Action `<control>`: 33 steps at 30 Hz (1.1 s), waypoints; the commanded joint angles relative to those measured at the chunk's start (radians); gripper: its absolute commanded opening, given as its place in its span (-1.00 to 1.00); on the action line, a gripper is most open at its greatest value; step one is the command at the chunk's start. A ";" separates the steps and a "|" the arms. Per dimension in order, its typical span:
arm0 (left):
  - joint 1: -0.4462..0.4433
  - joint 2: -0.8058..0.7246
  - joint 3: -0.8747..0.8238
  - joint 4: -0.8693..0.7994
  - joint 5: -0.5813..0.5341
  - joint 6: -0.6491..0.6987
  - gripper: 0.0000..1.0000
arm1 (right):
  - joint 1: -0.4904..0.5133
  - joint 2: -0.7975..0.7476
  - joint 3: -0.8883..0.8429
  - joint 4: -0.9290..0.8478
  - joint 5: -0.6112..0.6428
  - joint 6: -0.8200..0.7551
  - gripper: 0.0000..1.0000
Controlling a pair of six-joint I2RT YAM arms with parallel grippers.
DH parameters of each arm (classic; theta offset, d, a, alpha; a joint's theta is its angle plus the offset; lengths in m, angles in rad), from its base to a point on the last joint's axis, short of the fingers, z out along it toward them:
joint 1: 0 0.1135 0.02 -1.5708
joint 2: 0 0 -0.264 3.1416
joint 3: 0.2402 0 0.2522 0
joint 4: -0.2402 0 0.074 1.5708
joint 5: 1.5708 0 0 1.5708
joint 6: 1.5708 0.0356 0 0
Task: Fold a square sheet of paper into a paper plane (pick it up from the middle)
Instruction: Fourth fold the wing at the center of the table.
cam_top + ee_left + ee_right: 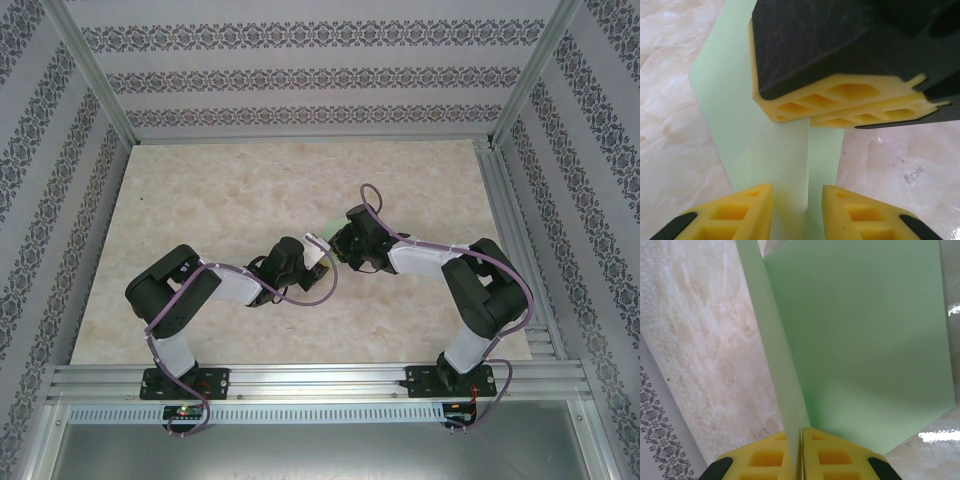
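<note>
A pale green paper sheet (865,340), partly folded, lies in the middle of the marbled surface (200,200). The right claw (801,434) is pinched tight on its raised crease. Facing it, the left claw (797,195) stands narrowly parted, straddling that same crease.

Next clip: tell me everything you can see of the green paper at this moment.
The green paper is thin, plain, pale mint, matte and unmarked. It is folded along a sharp straight crease, its layers rising into a ridge above the marble-look table. The right pincer is shut on that fold. The left pincer straddles the ridge with its fingers apart, not clearly touching. The paper sits mid-table between the arms.
</note>
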 commanded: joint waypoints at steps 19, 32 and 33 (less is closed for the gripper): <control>-0.017 0.033 -0.007 0.066 0.033 -0.122 -0.71 | -0.052 -0.075 -0.004 -0.049 -0.034 -0.140 -0.26; 0.019 0.003 -0.001 -0.001 0.114 -0.382 -0.86 | -0.138 -0.187 -0.109 0.020 -0.100 -0.525 -0.02; 0.026 0.001 -0.001 -0.003 0.123 -0.407 -0.87 | -0.139 -0.182 -0.113 0.029 -0.105 -0.541 -0.03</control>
